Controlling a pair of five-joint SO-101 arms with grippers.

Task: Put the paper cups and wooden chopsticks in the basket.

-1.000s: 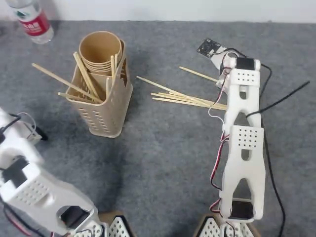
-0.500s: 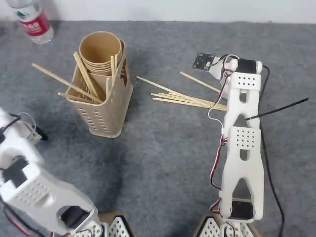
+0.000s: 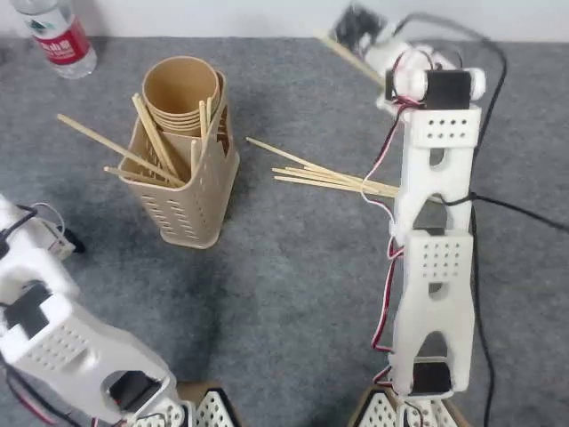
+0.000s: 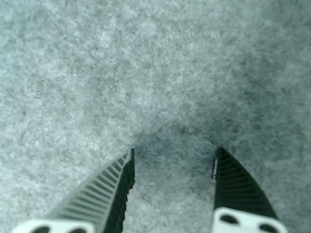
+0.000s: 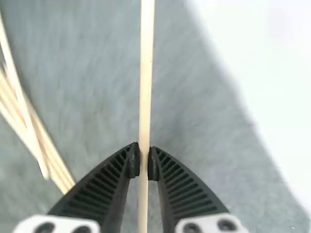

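Observation:
A tan slotted basket [image 3: 191, 191] stands upright at the left, with stacked paper cups [image 3: 180, 89] and several wooden chopsticks [image 3: 107, 147] inside it. More loose chopsticks [image 3: 324, 173] lie in a pile on the grey mat to its right. My right gripper [image 5: 140, 156] is shut on a single chopstick [image 5: 146, 73], held above the mat near the far edge; the high view shows that chopstick [image 3: 342, 49] sticking out to the left of the gripper. The loose pile [image 5: 24, 131] lies below it. My left gripper [image 4: 174, 155] is open over bare mat, with nothing between its fingers.
A plastic bottle [image 3: 58, 36] with a red label stands at the far left corner. The left arm [image 3: 44, 329] sits low at the near left. The right arm [image 3: 436, 258] stretches along the right side, with black cables [image 3: 516, 209] trailing beside it.
The right arm has risen and swung toward the far edge, lifting one chopstick off the mat. The left arm, the basket and the pile have not moved.

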